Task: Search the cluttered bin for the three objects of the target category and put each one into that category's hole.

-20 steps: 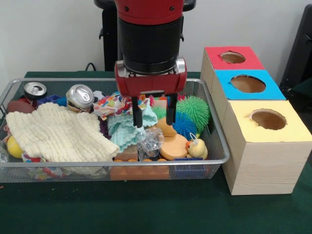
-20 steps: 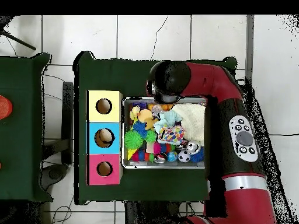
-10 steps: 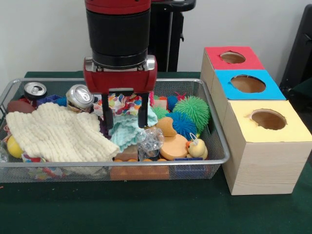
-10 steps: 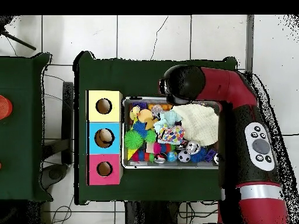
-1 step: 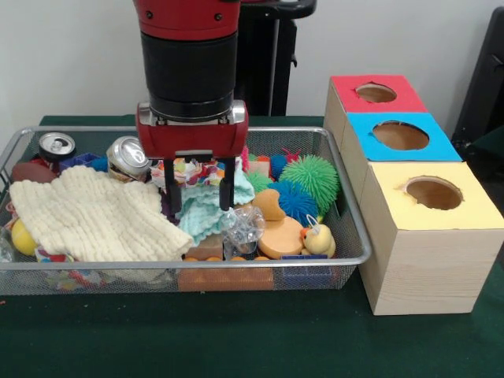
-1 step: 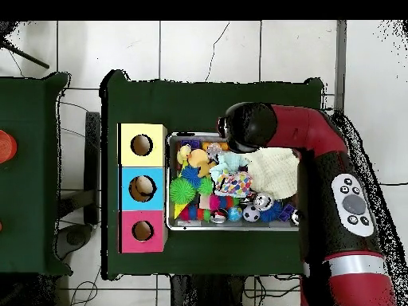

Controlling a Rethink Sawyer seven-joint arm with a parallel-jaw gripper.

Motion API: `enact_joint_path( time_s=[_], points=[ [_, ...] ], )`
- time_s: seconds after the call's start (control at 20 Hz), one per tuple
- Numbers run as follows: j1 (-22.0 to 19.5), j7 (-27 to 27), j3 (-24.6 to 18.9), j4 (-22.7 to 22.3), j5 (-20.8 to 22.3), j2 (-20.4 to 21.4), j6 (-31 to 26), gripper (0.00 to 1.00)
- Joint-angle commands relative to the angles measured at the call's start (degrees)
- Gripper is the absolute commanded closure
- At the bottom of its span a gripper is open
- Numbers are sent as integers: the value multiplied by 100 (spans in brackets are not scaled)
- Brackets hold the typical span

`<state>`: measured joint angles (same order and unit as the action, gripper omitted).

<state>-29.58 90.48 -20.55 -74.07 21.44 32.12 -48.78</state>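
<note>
My gripper (image 5: pixel 198 193) hangs open above the wire bin (image 5: pixel 118 266), its two black fingers straddling a mint knitted cloth (image 5: pixel 201 219) and holding nothing. A patterned cloth (image 5: pixel 189 168) lies just behind the fingers. Left of it spreads a cream knitted cloth (image 5: pixel 87 213). Three boxes with round holes stand to the right: red (image 5: pixel 346 87), blue (image 5: pixel 437 146), yellow (image 5: pixel 472 213). From overhead the arm's black wrist (image 6: pixel 247 126) covers the gripper, above the mint cloth (image 6: pixel 229 162).
Two crushed cans (image 5: pixel 130 155) (image 5: pixel 57 145) lie at the bin's back left. A green spiky ball (image 5: pixel 313 177), a blue spiky ball (image 5: pixel 299 203), a rubber duck (image 5: pixel 317 238), orange toys and clear plastic crowd the right half.
In the front view the gripper swung left from over the orange toys to over the mint cloth. It stayed open throughout.
</note>
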Motion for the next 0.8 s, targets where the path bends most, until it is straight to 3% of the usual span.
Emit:
enact_joint_path(
  time_s=[0.05, 0.4, 0.8],
  points=[
    [-21, -786, -322, -813, 238, 3, 2, 0],
    [85, -377, -216, -941, 192, -44, 51, 0],
    [77, -318, -245, -870, 262, -315, 380, 0]
  ],
)
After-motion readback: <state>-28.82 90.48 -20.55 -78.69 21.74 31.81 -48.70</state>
